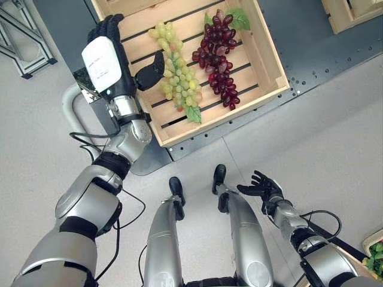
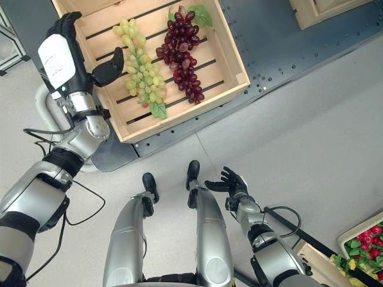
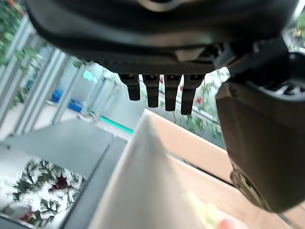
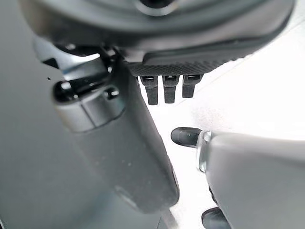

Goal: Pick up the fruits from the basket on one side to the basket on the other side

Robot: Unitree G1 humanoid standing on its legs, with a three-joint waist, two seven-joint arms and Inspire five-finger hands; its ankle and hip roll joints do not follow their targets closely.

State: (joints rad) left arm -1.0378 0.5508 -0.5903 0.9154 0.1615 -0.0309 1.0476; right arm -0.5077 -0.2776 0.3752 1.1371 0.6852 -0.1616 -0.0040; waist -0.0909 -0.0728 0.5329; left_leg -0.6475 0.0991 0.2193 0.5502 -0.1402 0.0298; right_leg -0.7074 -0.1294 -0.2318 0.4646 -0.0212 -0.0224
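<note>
A bunch of green grapes (image 1: 177,72) and a bunch of dark red grapes (image 1: 218,57) lie side by side in a slatted wooden crate (image 1: 272,66). My left hand (image 1: 111,57) hovers over the crate's left rim, fingers straight and open, its thumb (image 1: 149,70) reaching toward the green bunch without holding it. In the left wrist view the fingers (image 3: 157,88) point straight out above the crate wall (image 3: 143,171). My right hand (image 1: 260,186) hangs well above the floor, open and holding nothing.
The crate stands on a dark metal platform (image 1: 323,48). Another wooden crate (image 1: 353,15) sits at the upper right corner. A container with red and green produce (image 2: 362,245) is at the lower right. A metal frame (image 1: 21,42) stands at the upper left.
</note>
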